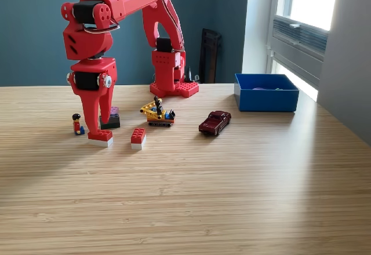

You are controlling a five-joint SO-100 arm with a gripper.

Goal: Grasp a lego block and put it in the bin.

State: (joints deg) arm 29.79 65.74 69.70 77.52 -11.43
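Red plastic all over this arm, and its gripper is pointing straight down at the wooden table, tips sitting right on top of a red-and-white lego block. The jaws are about half open and closing around that block, but from this angle I honestly can't tell if it's actually pinching it or just resting on it.

Just behind the gripper, toward 12 o'clock, there's a dark block with a purple top. At 9 o'clock, close by, stands a little minifigure in red. At 3 o'clock, near but not touching, a second red-and-white block sits on its own. Further round toward 2 o'clock is a small yellow lego vehicle, and past that a dark red toy car.

The blue bin is well away, out at about 2 o'clock near the window side, on the exterior view's right. Something pale lies inside it, too hidden to make out. The arm's base is at the back edge.
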